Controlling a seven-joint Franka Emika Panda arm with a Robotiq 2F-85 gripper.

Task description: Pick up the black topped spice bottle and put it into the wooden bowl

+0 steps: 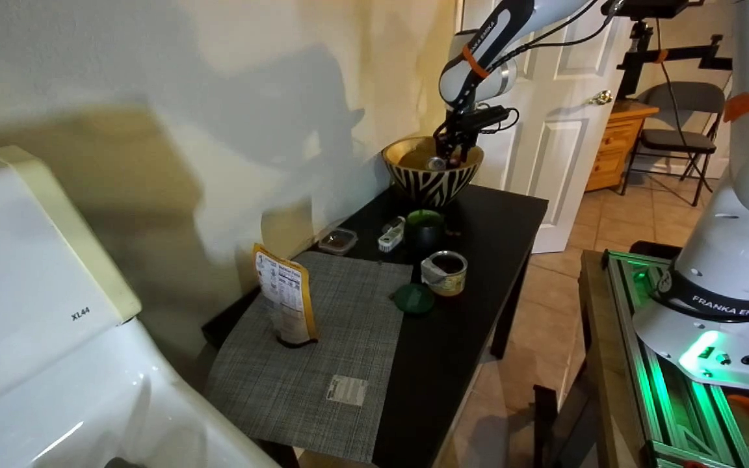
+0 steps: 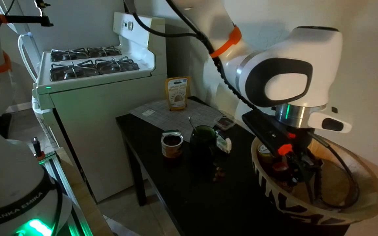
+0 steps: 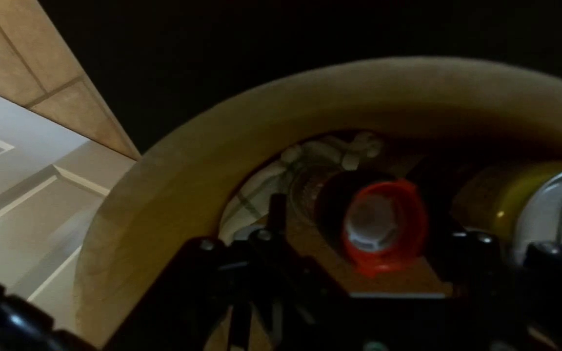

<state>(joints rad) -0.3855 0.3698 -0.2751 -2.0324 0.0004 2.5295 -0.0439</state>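
The wooden bowl has a tan inside and dark-and-light striped outside. It also shows in an exterior view and in the wrist view. My gripper is lowered inside it. In the wrist view its fingers are spread, with a visible gap on the left side. Between them is a bottle with a dark upper body and a red ring round a pale top; its red part shows in an exterior view. I cannot tell whether this is the black topped spice bottle. No other black cap is discernible; the bowl is very dark.
A can and a pale checked cloth lie in the bowl. On the black table are a green cup, an opened can, a brush, a clear container, a green lid and a pouch.
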